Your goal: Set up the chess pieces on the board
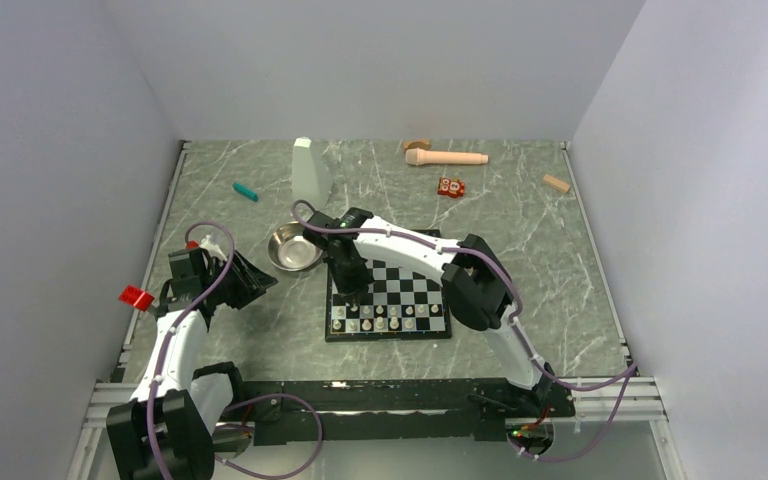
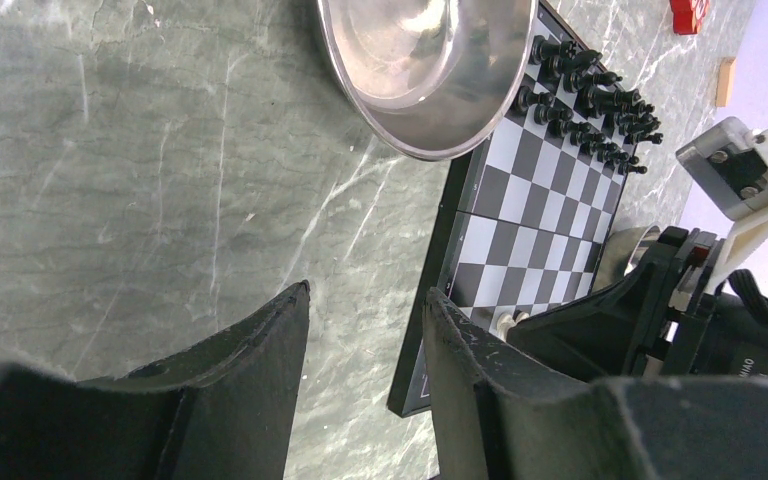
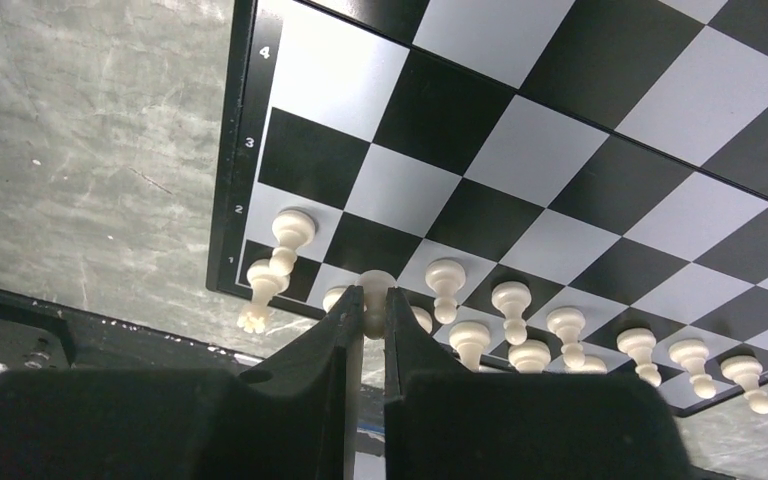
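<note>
Two rows of tiny cream chess pieces (image 3: pixel 512 298) stand along the near edge of the small black-and-white checkered chessboard (image 1: pixel 415 285), and the tiny black chess pieces (image 2: pixel 600 100) crowd its far edge. The right gripper (image 3: pixel 372 302) hangs low over the board's near left corner. Its black fingers are pressed onto one cream pawn (image 3: pixel 375 284), whose round base shows just beyond the fingertips, in among the other cream pieces by the ranks marked 1 and 2. Whether that pawn's base touches the board, I cannot tell. The left gripper (image 2: pixel 365 300) hovers over the bare grey-green marbled tabletop (image 2: pixel 110 200) to the left of the board, its fingers spread with nothing between them. A round shiny steel bowl (image 2: pixel 410 70) sits at the board's far left corner, its rim overlapping the board's edge in the left wrist view.
</note>
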